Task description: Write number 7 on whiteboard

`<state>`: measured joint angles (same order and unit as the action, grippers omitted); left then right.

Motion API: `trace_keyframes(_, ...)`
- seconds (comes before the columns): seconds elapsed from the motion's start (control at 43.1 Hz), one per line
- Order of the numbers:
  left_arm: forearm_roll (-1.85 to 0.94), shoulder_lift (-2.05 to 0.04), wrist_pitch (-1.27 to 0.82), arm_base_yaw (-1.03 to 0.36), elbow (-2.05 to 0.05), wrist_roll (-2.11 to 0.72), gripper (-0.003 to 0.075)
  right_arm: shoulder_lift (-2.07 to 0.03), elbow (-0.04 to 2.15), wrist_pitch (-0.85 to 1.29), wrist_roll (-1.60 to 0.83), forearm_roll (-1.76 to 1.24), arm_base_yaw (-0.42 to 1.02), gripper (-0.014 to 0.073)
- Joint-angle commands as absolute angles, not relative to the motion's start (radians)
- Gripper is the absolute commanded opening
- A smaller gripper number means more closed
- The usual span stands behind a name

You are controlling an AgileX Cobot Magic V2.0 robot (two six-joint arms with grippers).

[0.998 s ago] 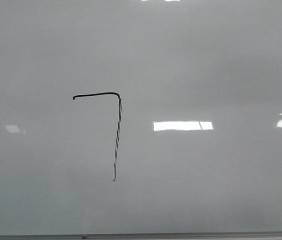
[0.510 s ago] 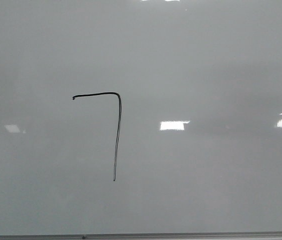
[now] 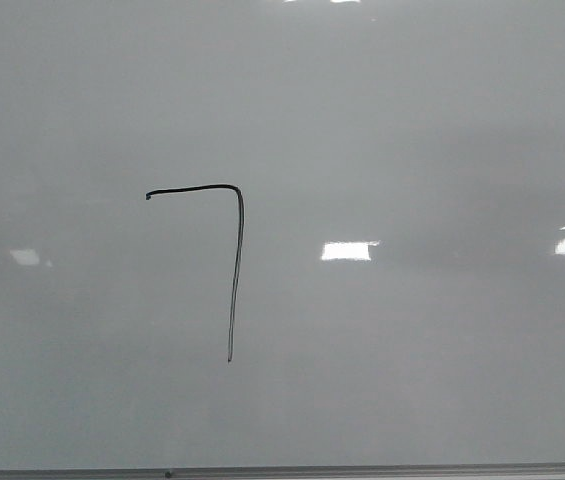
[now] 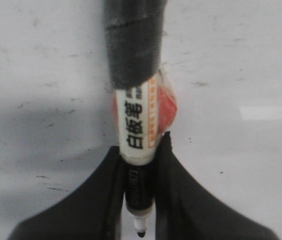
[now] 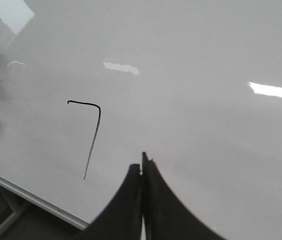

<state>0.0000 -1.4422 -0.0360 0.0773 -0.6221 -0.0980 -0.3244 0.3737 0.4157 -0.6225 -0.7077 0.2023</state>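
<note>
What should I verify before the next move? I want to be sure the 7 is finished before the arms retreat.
1. The number 7 has top stroke and stem joined: ok.
2. Stem unbroken down to its end: ok, though it thins toward the bottom.
3. The marker is gripped by the left gripper: ok.
4. Marker tip lifted off the whiteboard: cannot tell.
5. The right gripper is shut, empty, and apart from the line: ok.
6. No stray marks beside the 7 in the front view: ok.
</note>
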Motion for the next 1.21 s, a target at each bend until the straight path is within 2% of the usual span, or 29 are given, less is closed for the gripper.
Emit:
trace_keyframes(0.0, -0.006, -1.426, 0.039, 0.077, -0.651, -0.088, 0.0008, -0.328, 0.399, 0.352, -0.624, -0.734, 0.197, -0.0069)
trace_keyframes(0.093, -0.006, -1.426, 0.039, 0.077, -0.651, -0.088, 0.0086, -0.328, 0.398, 0.352, -0.624, -0.734, 0.197, -0.0069)
trace_keyframes(0.278, -0.006, -1.421, 0.039, 0.077, -0.651, -0.088, 0.0314, -0.328, 0.398, 0.352, -0.624, -0.734, 0.197, -0.0069)
trace_keyframes(0.348, -0.006, -1.413, 0.039, 0.077, -0.651, -0.088, 0.037, -0.328, 0.398, 0.352, -0.624, -0.734, 0.197, -0.0069)
trace_keyframes(0.418, -0.006, -1.395, 0.039, 0.077, -0.651, -0.088, 0.0395, -0.328, 0.398, 0.352, -0.624, -0.734, 0.197, -0.0069)
trace_keyframes(0.626, -0.006, -1.247, -0.064, 0.077, -0.649, -0.088, 0.0391, -0.328, 0.398, 0.352, -0.624, -0.734, 0.197, -0.0069)
trace_keyframes(0.882, -0.006, -0.877, -0.167, 0.077, -0.626, -0.088, 0.0377, -0.328, 0.398, 0.353, -0.624, -0.734, 0.197, -0.0069)
trace_keyframes(0.998, -0.006, -0.687, -0.205, 0.077, -0.594, -0.088, 0.0278, -0.328, 0.398, 0.353, -0.624, -0.734, 0.197, -0.0069)
trace_keyframes(1.183, -0.006, -0.387, -0.318, 0.077, -0.548, -0.088, 0.0059, -0.328, 0.398, 0.353, -0.624, -0.734, 0.197, -0.0069)
